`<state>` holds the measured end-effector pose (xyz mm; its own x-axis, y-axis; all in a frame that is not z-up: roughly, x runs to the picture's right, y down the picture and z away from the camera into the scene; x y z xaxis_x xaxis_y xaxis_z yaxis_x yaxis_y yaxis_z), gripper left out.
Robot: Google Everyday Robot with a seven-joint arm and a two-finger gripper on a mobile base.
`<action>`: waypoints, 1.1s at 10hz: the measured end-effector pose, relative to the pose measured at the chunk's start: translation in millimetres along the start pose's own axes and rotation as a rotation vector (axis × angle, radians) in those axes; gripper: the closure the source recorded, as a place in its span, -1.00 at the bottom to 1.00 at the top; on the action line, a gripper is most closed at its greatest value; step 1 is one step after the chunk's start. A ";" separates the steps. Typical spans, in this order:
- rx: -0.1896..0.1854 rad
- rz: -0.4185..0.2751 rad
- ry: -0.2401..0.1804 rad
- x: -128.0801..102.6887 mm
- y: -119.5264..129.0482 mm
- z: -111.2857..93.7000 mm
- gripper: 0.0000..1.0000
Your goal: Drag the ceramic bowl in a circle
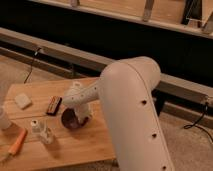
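The ceramic bowl [70,120] is a small dark maroon bowl on the wooden table [80,147], near the table's middle. My gripper [82,116] reaches down at the bowl's right rim, at the end of the white arm [130,115]. The arm covers the bowl's right side, and the contact between gripper and rim is hidden.
A dark rectangular pack [53,105] lies just left of the bowl. A small clear bottle [41,131] stands front left, an orange item [17,142] to its left, a white cup [3,119] at the left edge, and a white block [22,100] back left.
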<state>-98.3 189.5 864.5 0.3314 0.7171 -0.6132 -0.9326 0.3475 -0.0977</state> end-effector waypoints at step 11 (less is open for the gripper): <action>0.086 0.117 0.164 113.6 -103.7 1.4 1.00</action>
<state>36.3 235.7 806.0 0.1872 0.6501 -0.7364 -0.9455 0.3226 0.0444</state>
